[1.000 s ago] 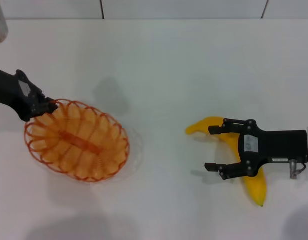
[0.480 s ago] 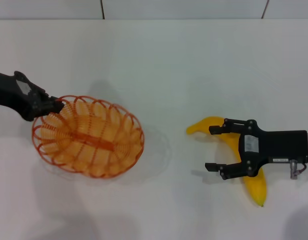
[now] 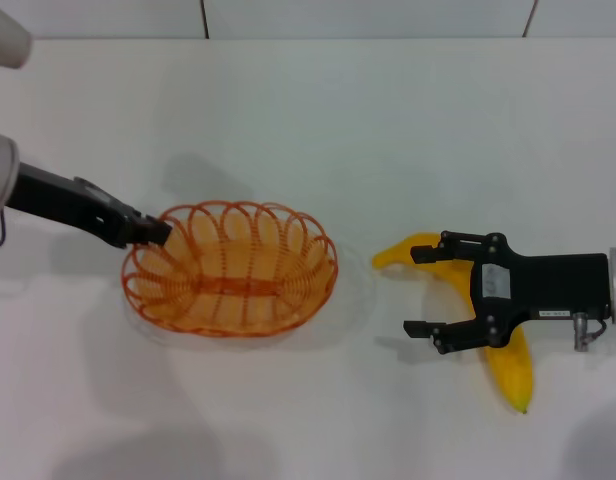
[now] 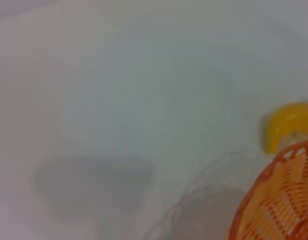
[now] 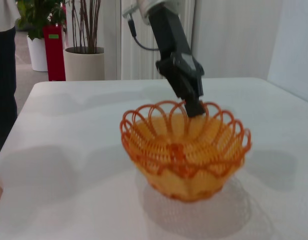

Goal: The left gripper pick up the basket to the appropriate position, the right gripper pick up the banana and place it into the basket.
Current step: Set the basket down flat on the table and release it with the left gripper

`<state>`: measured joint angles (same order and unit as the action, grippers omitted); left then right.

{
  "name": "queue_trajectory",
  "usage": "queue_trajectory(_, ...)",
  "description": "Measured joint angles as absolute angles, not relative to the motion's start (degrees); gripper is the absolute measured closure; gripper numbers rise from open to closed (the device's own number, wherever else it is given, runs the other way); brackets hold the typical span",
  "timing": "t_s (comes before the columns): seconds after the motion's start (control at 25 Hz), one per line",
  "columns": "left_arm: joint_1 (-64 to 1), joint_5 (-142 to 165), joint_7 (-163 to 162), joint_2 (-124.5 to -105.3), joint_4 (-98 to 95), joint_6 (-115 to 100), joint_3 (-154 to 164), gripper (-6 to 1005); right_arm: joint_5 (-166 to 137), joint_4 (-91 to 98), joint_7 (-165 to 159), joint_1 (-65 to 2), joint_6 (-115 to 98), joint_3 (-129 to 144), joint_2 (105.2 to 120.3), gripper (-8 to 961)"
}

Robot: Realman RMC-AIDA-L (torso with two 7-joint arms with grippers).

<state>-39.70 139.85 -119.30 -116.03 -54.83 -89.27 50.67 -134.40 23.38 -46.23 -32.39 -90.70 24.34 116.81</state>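
The orange wire basket [image 3: 231, 267] is held by its left rim in my left gripper [image 3: 153, 232], near the table's middle. The right wrist view shows the basket [image 5: 186, 147] lifted slightly above its shadow, with the left gripper [image 5: 194, 106] shut on the far rim. The left wrist view shows part of the basket [image 4: 281, 202] and one end of the banana [image 4: 289, 124]. The yellow banana [image 3: 508, 365] lies on the table at the right. My right gripper [image 3: 420, 291] is open above the banana's middle, its fingers pointing toward the basket.
The white table [image 3: 318, 120] spreads all around. Beyond the table's far side, the right wrist view shows potted plants [image 5: 84, 50] and a person's leg [image 5: 4, 75].
My left gripper has carried the basket to the right, toward the banana, turning it so its long side lies across. The right gripper has stayed almost still over the banana.
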Motion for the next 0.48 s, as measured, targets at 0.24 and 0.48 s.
queue_trajectory(0.24,-42.30,140.88,-119.05,-115.59,-48.91,-86.48,50.78,952,-134.30,23.38,-46.23,-32.64,-90.70,24.34,116.87,62)
queue_trajectory(0.48,-44.18,142.48,-119.27,-115.89,-45.77,-85.49,50.80,952,-134.18,23.32,-46.23,-32.91,-90.70,24.34,116.89,62)
